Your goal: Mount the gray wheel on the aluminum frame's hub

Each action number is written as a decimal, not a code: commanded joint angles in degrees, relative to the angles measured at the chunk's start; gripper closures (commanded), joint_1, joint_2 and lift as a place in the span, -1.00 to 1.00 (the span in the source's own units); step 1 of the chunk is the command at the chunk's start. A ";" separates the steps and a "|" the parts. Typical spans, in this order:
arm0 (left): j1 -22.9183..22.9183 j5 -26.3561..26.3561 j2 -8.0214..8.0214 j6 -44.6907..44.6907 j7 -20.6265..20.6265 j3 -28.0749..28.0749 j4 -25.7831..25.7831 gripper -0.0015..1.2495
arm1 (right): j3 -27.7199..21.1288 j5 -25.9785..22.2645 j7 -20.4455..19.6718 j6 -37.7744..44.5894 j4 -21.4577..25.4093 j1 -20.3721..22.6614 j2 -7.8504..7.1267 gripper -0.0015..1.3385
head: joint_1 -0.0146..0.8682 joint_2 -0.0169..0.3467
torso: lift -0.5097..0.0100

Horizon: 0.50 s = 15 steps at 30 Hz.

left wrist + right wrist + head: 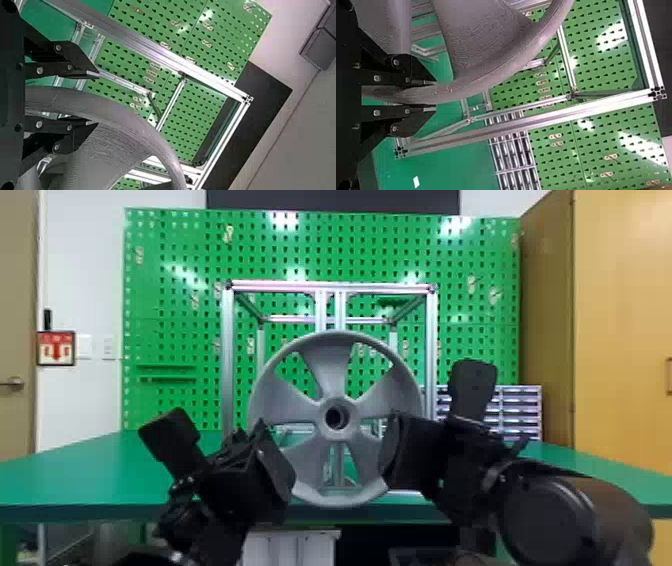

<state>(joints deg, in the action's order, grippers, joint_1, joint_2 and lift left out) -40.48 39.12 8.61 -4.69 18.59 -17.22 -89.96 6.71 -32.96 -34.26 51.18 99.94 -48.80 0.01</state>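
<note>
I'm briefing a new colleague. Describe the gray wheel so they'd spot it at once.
Find the green pegboard at the back, then the boxy aluminum frame in front of it. Before that frame, between the left end effector and the right end effector, is the gray wheel. Unlike the straight-barred frame, it is round, with broad spokes around a hollow center.
</note>
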 commanded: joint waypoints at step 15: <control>-1.09 -2.21 0.00 -0.32 2.32 0.61 0.93 0.32 | -0.90 -0.71 0.86 -0.03 -2.64 -1.30 0.04 0.56 | -0.98 -0.87 | -0.96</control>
<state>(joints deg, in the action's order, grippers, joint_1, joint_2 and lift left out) -41.29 37.17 8.61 -4.79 18.59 -16.83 -89.27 6.03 -33.26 -33.51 51.12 98.16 -49.69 0.01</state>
